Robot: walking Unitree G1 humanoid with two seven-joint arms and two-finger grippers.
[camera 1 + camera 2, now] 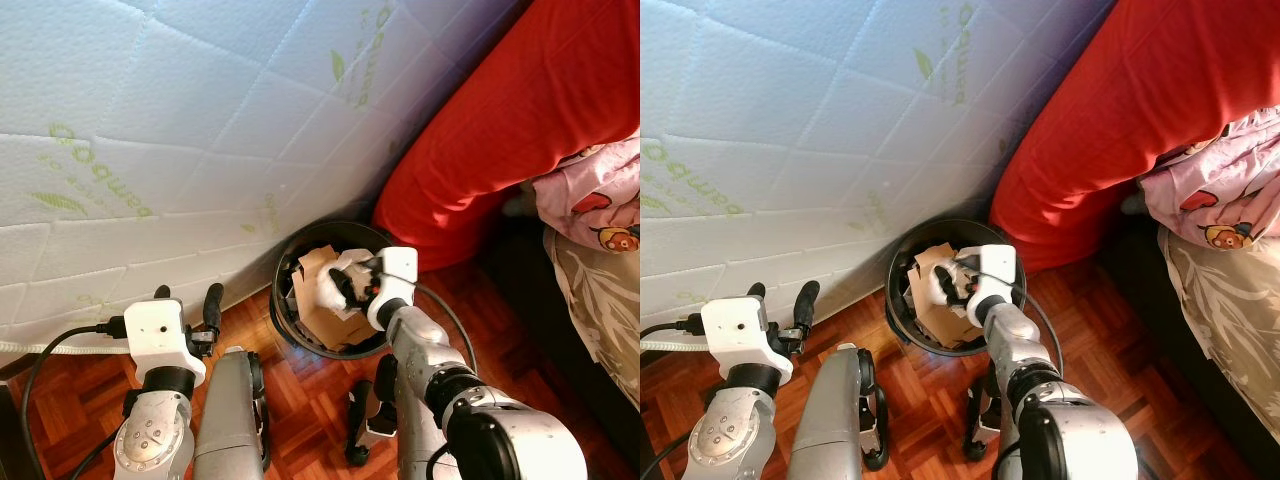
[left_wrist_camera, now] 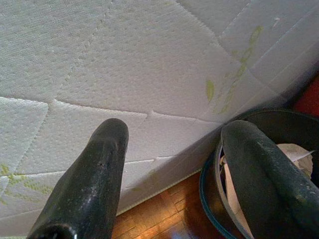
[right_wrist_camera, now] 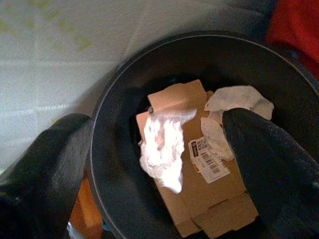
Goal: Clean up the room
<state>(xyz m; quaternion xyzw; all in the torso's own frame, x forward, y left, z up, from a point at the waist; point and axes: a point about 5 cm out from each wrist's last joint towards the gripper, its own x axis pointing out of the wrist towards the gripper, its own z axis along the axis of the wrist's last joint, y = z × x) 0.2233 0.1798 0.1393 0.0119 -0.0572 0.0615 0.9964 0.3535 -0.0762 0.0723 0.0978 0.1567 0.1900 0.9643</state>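
Note:
A black round trash bin (image 1: 287, 330) stands on the floor against the mattress. Inside it are a brown cardboard box (image 3: 209, 194) with a barcode label and crumpled white paper (image 3: 239, 99). My right gripper (image 1: 345, 287) hovers over the bin's mouth, open, its fingers (image 3: 269, 164) spread wide. A bright white tissue wad (image 3: 162, 149) sits between them over the cardboard, touching neither finger; I cannot tell if it rests on the box. My left gripper (image 1: 188, 300) is open and holds nothing, just left of the bin, close to the mattress.
A white quilted mattress (image 1: 200, 120) leans behind the bin. A red sheet (image 1: 500, 140) hangs at the right, with pink patterned fabric (image 1: 600, 200) beyond it. Parquet floor (image 1: 300, 395) lies in front of the bin. A black cable (image 1: 40, 348) trails at the left.

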